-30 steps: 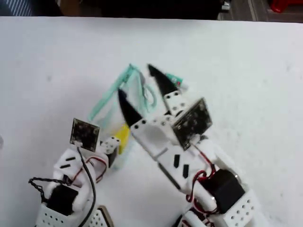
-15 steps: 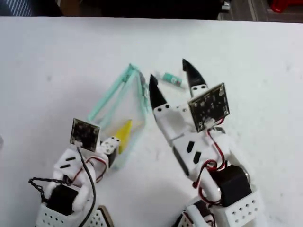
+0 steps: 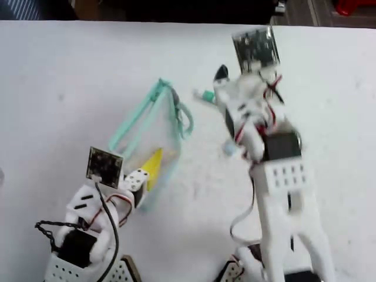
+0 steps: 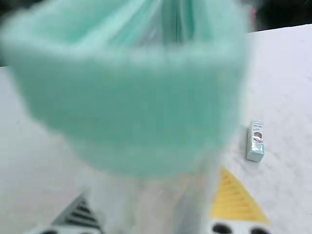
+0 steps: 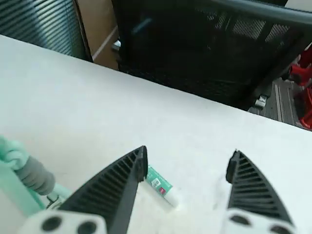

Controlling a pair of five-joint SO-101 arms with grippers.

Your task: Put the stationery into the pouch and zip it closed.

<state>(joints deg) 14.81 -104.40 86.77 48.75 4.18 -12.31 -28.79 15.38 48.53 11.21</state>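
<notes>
Pouch of clear plastic with mint-green trim [image 3: 150, 138] lies on the white table [image 3: 70, 70] in front of the left arm, far end toward the table's middle. Left gripper [image 3: 141, 179] sits at the pouch's near end; in its wrist view the green trim is right up against the camera. Cannot tell whether it is clamped on the pouch. Right gripper [image 5: 187, 152]: jaws spread wide, holding nothing, pointed down over the table near the pouch's far end. Small green-and-white tube [image 5: 160, 185] lies flat on the table between the two tips, nearer one of them; contact not clear. Small pale-blue block [image 4: 255, 141] lies on the table beside the pouch, apart from it. Count: one pouch, one tube, one block, two grippers.
</notes>
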